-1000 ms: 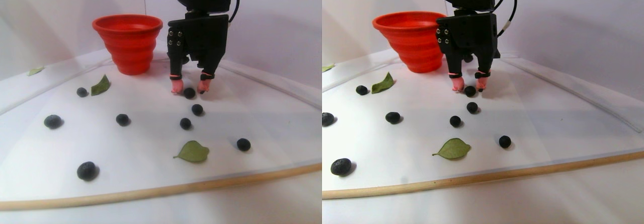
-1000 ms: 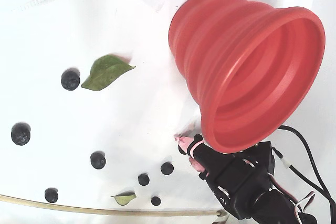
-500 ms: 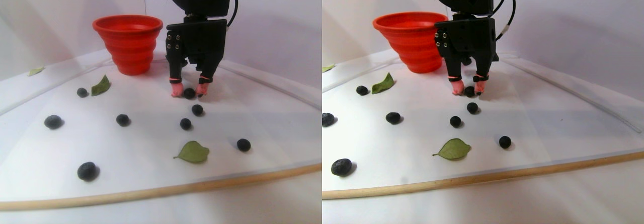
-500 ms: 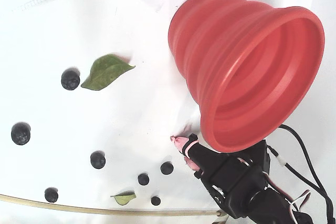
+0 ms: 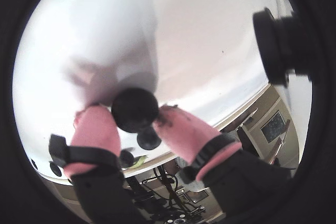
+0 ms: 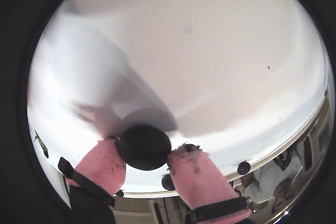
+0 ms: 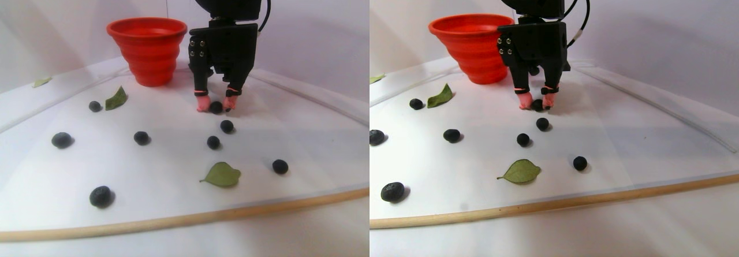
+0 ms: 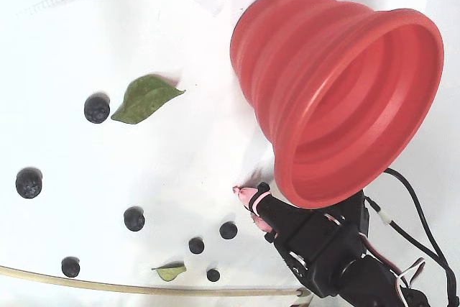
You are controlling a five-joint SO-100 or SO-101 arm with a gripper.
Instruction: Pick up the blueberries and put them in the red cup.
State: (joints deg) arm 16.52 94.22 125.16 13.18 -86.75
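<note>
My fingers (image 7: 216, 106) are down at the white table (image 7: 323, 147), drawn in narrow on one blueberry (image 5: 135, 109); in both wrist views the pink pads (image 6: 195, 177) press its two sides, and it appears to rest on the table, not yet lifted. The red cup (image 7: 148, 49) stands upright just behind and to the left of me in the stereo pair view, near but apart from my black housing. Risk one: the berry is round and smooth-skinned and is held only at two small contact patches, so I judge it may squirt out or roll free on the lift if the squeeze is off-centre. Risk two: too hard a squeeze could crush it. Risk three: the cup's wide rim (image 8: 424, 70) sits well above the pads and the cup looks light, so a low or hurried swing toward it could clip the wall and tip or shove it. Surroundings: two more blueberries (image 7: 227, 126) lie near in front of my fingers, others are scattered well apart to the left and front, and a green leaf (image 7: 221, 175) lies near the wooden edge strip (image 7: 173, 219), another (image 7: 116, 99) just beside a berry at left. Nothing stands between my fingers and the cup.
</note>
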